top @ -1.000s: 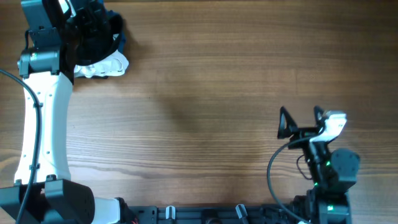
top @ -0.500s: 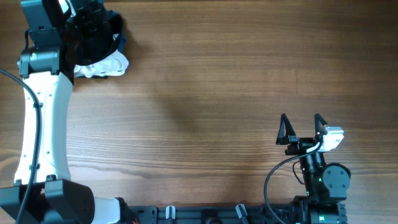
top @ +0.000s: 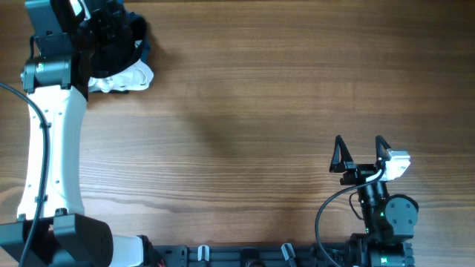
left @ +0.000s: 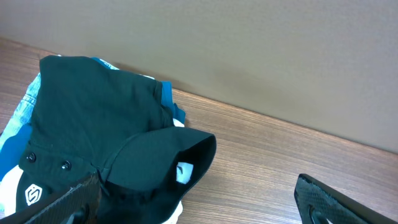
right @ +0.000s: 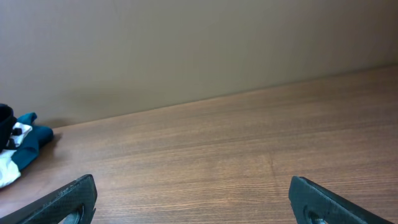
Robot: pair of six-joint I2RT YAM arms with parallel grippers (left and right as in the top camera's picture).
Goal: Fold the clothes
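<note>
**A:** What are your grippers doing?

**B:** My left gripper (left: 200, 208) has its jaws spread wide and holds nothing. It hangs high above the shirt (left: 93, 118), open, I'd say so the fingers can straddle a fold of cloth.

**A:** And the shirt?

**B:** It is crumpled in the far left corner of the table (top: 245, 111), heaped on a pile (left: 169, 102) of blue and white clothes. The collar (left: 163, 155) is curled over and the logo (left: 31, 196) faces my camera.

**A:** Your right side?

**B:** My right gripper (top: 359, 145) is also wide and empty. It is parked near my edge, well apart from the shirt. I judge it waits there because there is nothing to fold until the shirt is pulled off the pile and laid flat on the bare wood between us.
</note>
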